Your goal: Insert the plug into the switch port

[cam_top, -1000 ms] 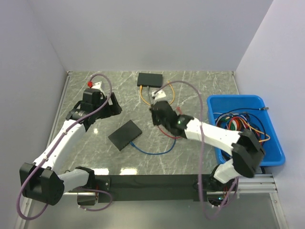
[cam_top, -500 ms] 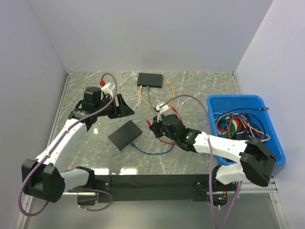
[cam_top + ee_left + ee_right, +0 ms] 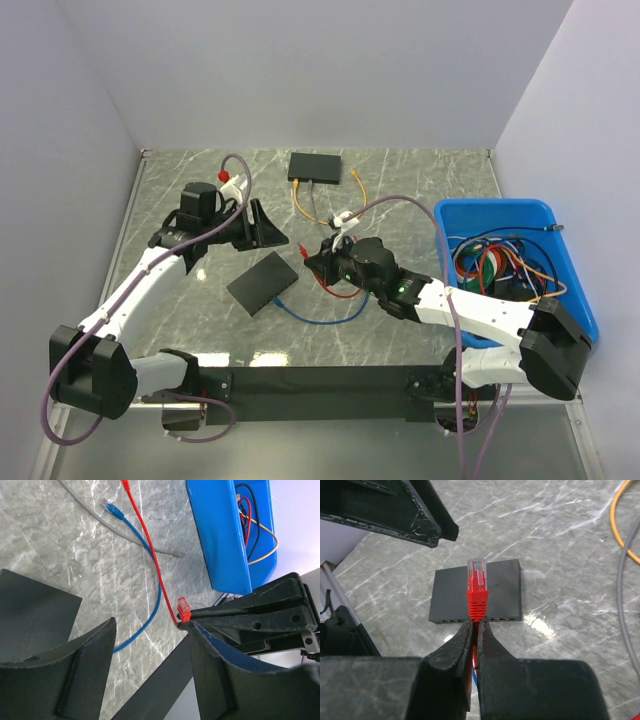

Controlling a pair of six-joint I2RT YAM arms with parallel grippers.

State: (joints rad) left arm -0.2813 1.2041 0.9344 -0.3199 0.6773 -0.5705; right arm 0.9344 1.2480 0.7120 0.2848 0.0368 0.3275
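Your right gripper (image 3: 474, 626) is clamped on the red plug (image 3: 477, 585) at its boot, tip forward, lined up on the switch (image 3: 451, 596) at frame centre, with the port row (image 3: 495, 618) facing the plug. Left gripper (image 3: 150, 627): fingers apart, empty, near the switch, probably to take the red plug.

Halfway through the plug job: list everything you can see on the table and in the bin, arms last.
switches: 2, black; far switch back centre, near switch left of centre
red plug: 1, red, on a red cable, held above the near switch
blue cable: 1, blue, on the table by the near switch
orange cable: 1, orange, by the far switch
grey cable: 1, grey, mid-table
bin: 1, blue, right edge
loose cables: tangle, mixed colours, in the bin
table: 1, grey marble
left gripper: open, empty
right gripper: shut on the red plug
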